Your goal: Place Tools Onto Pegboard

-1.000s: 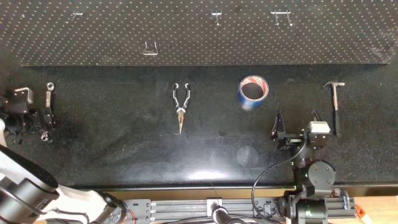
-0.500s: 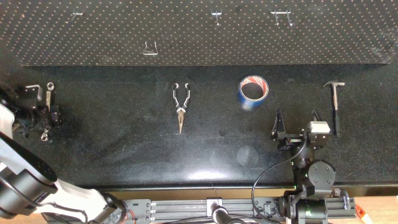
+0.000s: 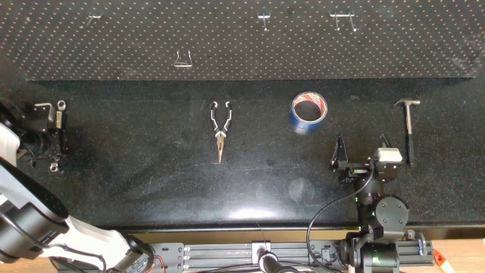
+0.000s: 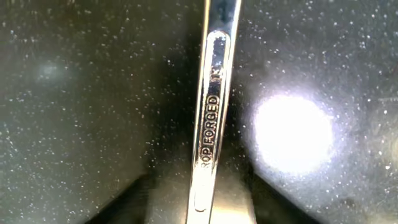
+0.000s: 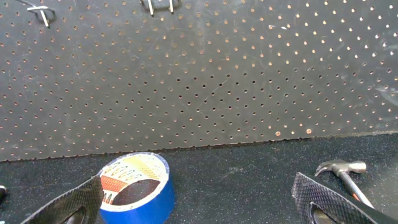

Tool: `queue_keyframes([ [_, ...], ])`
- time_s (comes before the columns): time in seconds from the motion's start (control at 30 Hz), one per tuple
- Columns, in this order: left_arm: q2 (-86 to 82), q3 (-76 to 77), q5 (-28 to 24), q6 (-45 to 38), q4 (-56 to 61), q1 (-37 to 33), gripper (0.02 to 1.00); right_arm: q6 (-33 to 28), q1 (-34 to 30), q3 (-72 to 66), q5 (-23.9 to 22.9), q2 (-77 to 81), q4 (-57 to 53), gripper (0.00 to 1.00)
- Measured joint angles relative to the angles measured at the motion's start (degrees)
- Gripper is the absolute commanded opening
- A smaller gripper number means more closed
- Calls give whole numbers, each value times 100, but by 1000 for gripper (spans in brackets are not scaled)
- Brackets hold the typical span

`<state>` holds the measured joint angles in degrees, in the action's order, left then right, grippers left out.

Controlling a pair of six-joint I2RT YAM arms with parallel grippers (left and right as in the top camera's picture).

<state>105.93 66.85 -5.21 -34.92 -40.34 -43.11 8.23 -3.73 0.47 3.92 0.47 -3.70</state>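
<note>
A silver wrench (image 3: 59, 115) lies on the black table at the far left. My left gripper (image 3: 54, 138) is right over it, and in the left wrist view the wrench shaft (image 4: 210, 112) runs up between the two dark fingers (image 4: 127, 202), which stand open with gaps on both sides. Pliers (image 3: 220, 129) lie mid-table. A blue tape roll (image 3: 308, 111) and a hammer (image 3: 409, 121) lie to the right. My right gripper (image 3: 362, 150) rests open and empty in front of the tape (image 5: 137, 186) and hammer (image 5: 341, 169). The pegboard (image 3: 242, 42) stands behind.
Wire hooks hang on the pegboard: one low at the left (image 3: 182, 61), others along the top (image 3: 263, 17) (image 3: 342, 20) (image 3: 93, 17). The right wrist view shows hooks (image 5: 157, 5) above the tape.
The left gripper has shifted slightly toward the pegboard and over the wrench. The right arm and the other tools have not moved.
</note>
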Motion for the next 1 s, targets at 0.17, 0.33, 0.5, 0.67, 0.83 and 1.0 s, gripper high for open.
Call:
queue_keyframes([
  [0.17, 20, 0, 7, 20, 20, 0, 259, 0, 0, 0, 0, 0, 0, 987],
  [0.33, 26, 0, 7, 63, 76, 0, 174, 0, 0, 0, 0, 0, 0, 987],
  [0.5, 35, 0, 9, 321, 146, 0, 104, 0, 0, 0, 0, 0, 0, 987],
  [0.67, 37, 0, 13, 553, 181, -7, 91, 0, 0, 0, 0, 0, 0, 987],
  [0.83, 37, 0, 13, 675, 184, -7, 29, 0, 0, 0, 0, 0, 0, 987],
  [1.0, 37, 0, 13, 695, 184, -7, 29, 0, 0, 0, 0, 0, 0, 987],
])
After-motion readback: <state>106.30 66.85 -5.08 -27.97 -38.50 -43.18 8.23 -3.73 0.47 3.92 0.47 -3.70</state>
